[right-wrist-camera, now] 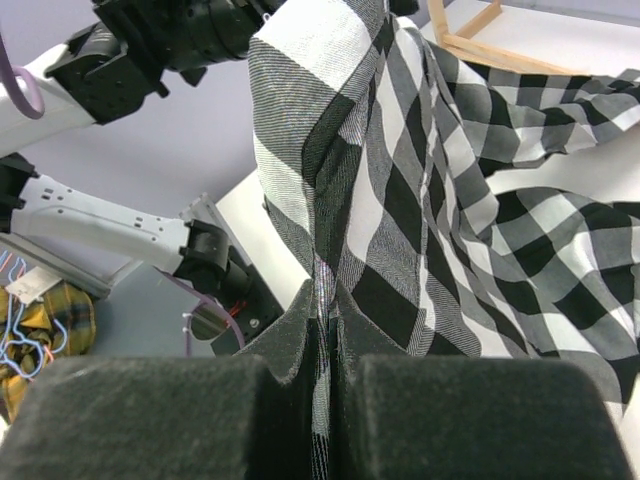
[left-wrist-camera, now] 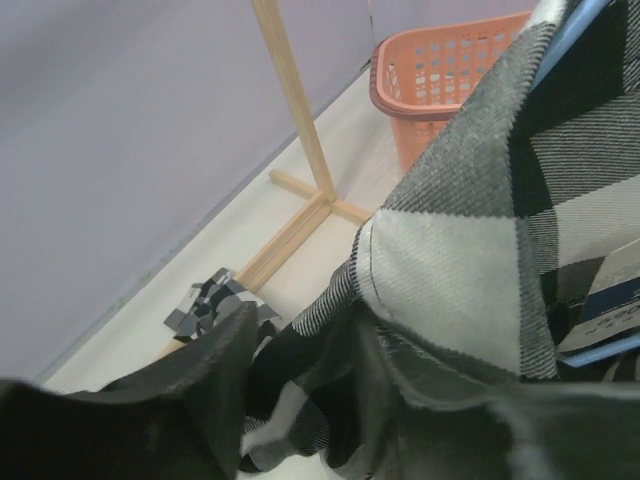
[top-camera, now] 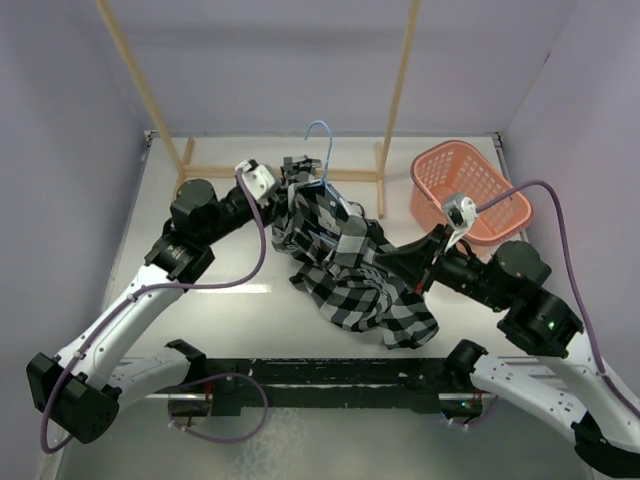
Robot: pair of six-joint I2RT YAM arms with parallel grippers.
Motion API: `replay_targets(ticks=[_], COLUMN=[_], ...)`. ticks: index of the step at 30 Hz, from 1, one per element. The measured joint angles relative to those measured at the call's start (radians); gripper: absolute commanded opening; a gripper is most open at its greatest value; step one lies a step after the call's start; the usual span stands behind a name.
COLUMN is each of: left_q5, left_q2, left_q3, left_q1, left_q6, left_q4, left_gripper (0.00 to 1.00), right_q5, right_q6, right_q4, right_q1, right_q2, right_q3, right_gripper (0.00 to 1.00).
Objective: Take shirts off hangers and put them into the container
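The black-and-white checked shirt (top-camera: 350, 265) lies bunched in the middle of the table, its top end raised at the light-blue wire hanger (top-camera: 320, 135). My left gripper (top-camera: 296, 175) is at that top end. In the left wrist view its jaws stand apart, open (left-wrist-camera: 305, 330), with loose shirt (left-wrist-camera: 480, 230) folds between them and the hanger's blue bar (left-wrist-camera: 572, 28) beside them. My right gripper (top-camera: 380, 262) is shut on the shirt (right-wrist-camera: 400, 200), a fold pinched between its fingertips (right-wrist-camera: 327, 300). The salmon-pink container (top-camera: 468, 190) stands at the back right, apart from the shirt.
The tan wooden rack (top-camera: 400, 90) stands along the back, its base rail (left-wrist-camera: 300, 225) on the table behind the shirt. A scrap of checked cloth (left-wrist-camera: 205, 300) lies by that rail. Lilac walls close in the table. Yellow plaid cloth (right-wrist-camera: 40, 320) lies off the table's edge.
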Motion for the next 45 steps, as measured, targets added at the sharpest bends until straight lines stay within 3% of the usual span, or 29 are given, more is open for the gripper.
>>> replay_targets(ticks=[2, 8, 11, 16, 18, 27, 32, 39, 45], left_q5=[0.003, -0.014, -0.053, -0.173, -0.23, -0.347, -0.367, -0.432, -0.508], left_q2=[0.007, 0.023, 0.019, 0.0, -0.016, -0.088, -0.088, -0.012, 0.055], left_q3=[0.0, 0.0, 0.0, -0.007, -0.025, -0.171, -0.186, -0.185, -0.183], left_q1=[0.0, -0.005, -0.012, -0.021, -0.021, -0.019, -0.035, -0.14, -0.213], left_q6=[-0.005, 0.113, 0.15, 0.213, 0.229, 0.375, 0.5, 0.734, 0.841], left_q4=[0.009, -0.01, -0.012, -0.016, 0.012, 0.245, 0.29, 0.312, 0.303], left_gripper=[0.01, 0.0, 0.0, 0.0, 0.0, 0.0, 0.0, 0.0, 0.0], right_q5=[-0.015, -0.007, 0.024, 0.101, 0.129, 0.334, 0.446, 0.453, 0.438], right_q6=[0.011, 0.032, 0.026, -0.005, -0.018, -0.109, -0.172, -0.179, -0.147], right_q4=[0.013, 0.021, 0.002, -0.067, -0.102, -0.277, -0.315, -0.341, -0.342], right_q1=[0.0, -0.001, -0.001, 0.0, 0.0, 0.0, 0.0, 0.0, 0.0], right_q2=[0.003, 0.002, 0.008, 0.042, 0.054, 0.142, 0.16, 0.278, 0.434], right_q3=[0.0, 0.0, 0.0, 0.038, 0.063, 0.271, 0.395, 0.539, 0.504], right_gripper=[0.0, 0.0, 0.1, 0.59, 0.65, 0.68, 0.64, 0.57, 0.57])
